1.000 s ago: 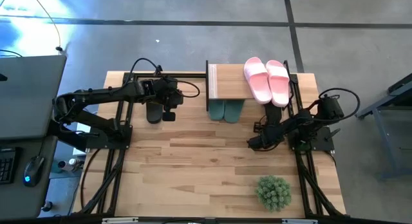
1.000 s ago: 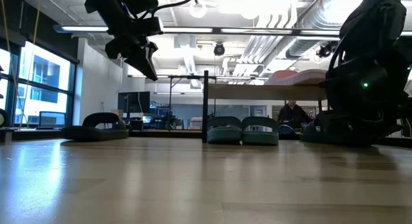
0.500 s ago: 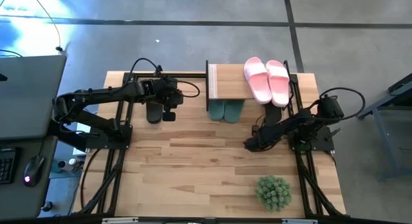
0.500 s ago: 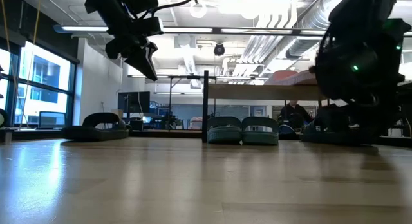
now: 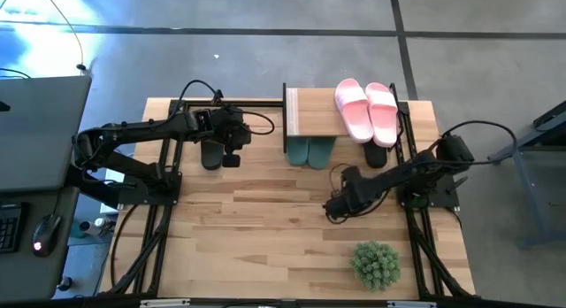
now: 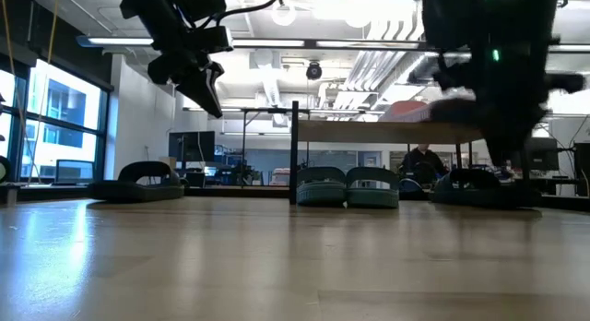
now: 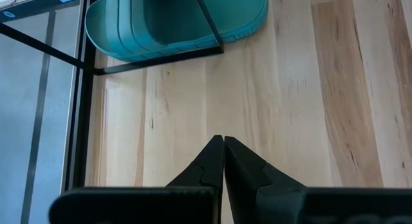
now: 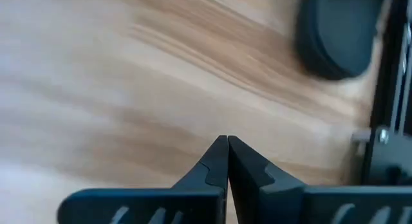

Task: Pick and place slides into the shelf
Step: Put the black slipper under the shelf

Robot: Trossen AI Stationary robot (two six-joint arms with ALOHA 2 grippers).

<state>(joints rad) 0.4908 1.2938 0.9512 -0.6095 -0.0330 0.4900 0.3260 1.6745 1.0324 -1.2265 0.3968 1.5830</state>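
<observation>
The shelf [image 5: 314, 113] stands at the table's far edge, its top board bare on the left. The pink slides [image 5: 367, 111] lie side by side on the right of that board. The green slides [image 5: 309, 151] sit on the table under it, toes toward the far edge; one shows in the left wrist view [image 7: 174, 21]. One black slide [image 5: 210, 153] lies left of the shelf, another [image 5: 382, 157] right of it, both flat on the table. My left gripper [image 5: 232, 153] hovers shut beside the left black slide. My right gripper [image 5: 332, 204] is shut over bare table, near and left of the right black slide [image 8: 335, 34].
A round green spiky plant [image 5: 375, 264] stands near the table's near right corner. Black frame rails [image 5: 168, 166] run along both table sides. Bare wood [image 5: 265, 228] fills the middle and near part of the table. A person sits in the room behind [image 6: 419, 161].
My right gripper has moved away from the right black slide, toward the table's left and slightly toward its near edge, rising in the low view. Its fingers stay shut. The slides have not moved.
</observation>
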